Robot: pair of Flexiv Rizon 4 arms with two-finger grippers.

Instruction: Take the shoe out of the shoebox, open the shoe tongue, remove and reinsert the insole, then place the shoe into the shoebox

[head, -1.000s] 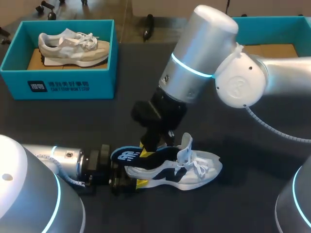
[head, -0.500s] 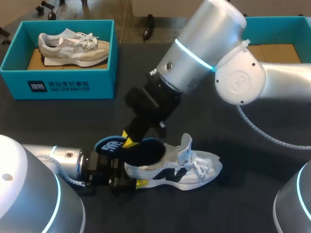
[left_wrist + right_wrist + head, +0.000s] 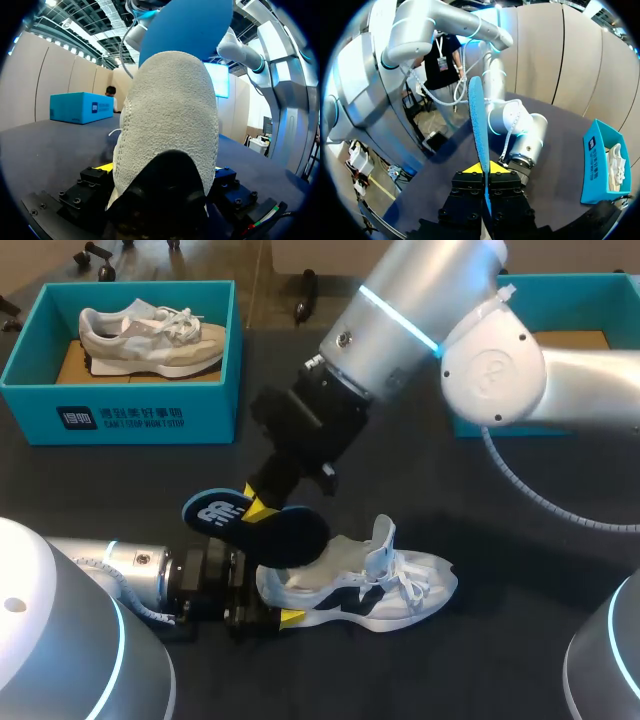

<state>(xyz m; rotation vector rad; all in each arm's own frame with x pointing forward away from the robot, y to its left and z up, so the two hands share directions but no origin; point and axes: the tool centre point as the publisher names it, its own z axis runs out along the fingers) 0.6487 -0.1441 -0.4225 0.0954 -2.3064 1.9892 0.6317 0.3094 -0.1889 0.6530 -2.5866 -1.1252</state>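
Observation:
A white, black and blue shoe point(image 3: 385, 590) sits upright on the dark table, tongue standing up. My left gripper point(image 3: 268, 598) comes in low from the left and is shut on the shoe's heel. That grey heel point(image 3: 170, 125) fills the space between its fingers in the left wrist view. My right gripper point(image 3: 258, 508) hangs just above the heel, shut on the blue insole point(image 3: 250, 525), which is out of the shoe and tilted. Seen from the right wrist, the insole point(image 3: 477, 120) stands edge-on between the yellow tips of that gripper point(image 3: 484, 170).
A teal shoebox point(image 3: 120, 415) at the back left holds a grey shoe point(image 3: 150, 335). A second teal box point(image 3: 560, 285) at the back right is partly hidden by my right arm. Small dark objects lie on the floor beyond the table's far edge.
My right gripper has lifted the insole up and to the left, clear of the shoe. The shoe and my left gripper have stayed where they were.

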